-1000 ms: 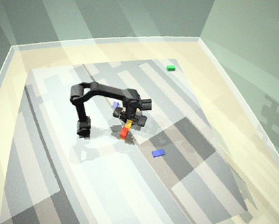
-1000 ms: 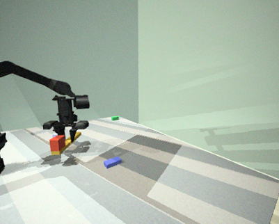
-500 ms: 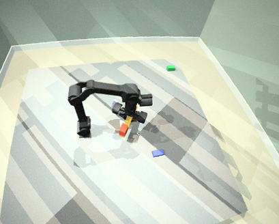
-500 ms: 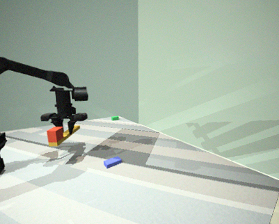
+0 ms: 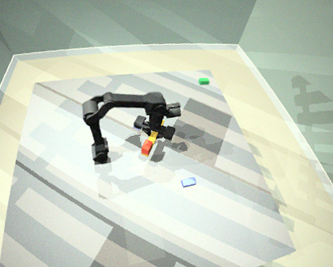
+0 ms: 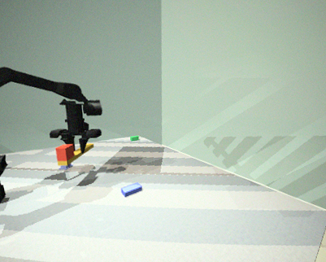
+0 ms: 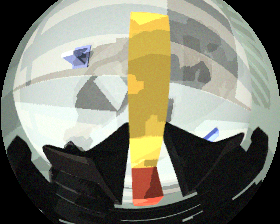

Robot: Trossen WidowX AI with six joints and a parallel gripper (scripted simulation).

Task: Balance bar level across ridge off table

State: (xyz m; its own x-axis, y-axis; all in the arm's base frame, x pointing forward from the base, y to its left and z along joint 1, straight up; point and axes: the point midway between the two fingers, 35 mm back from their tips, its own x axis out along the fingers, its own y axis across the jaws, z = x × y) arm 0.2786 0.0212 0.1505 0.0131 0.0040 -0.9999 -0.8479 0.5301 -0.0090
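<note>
The yellow bar [image 5: 153, 138] [image 6: 88, 147] [image 7: 149, 60] is held above the table, with a red block [image 5: 147, 146] [image 6: 64, 153] [image 7: 144, 181] on its near end. My gripper [image 5: 155, 133] [image 6: 78, 151] [image 7: 145, 126] is shut on the bar, its fingers on either side, closer to the red block than to the far end in the wrist view. The violet-blue ridge [image 7: 80, 56] stands on the table, left of the bar in the wrist view. It is mostly hidden by the arm in the top view and shows low under the red block in the exterior view [image 6: 66, 167].
A flat blue block [image 5: 189, 182] [image 6: 131, 189] [image 7: 211, 134] lies on the table on the near side of the gripper in the top and exterior views. A small green block [image 5: 204, 81] [image 6: 134, 138] lies near the far right corner. Striped shadows cross the table.
</note>
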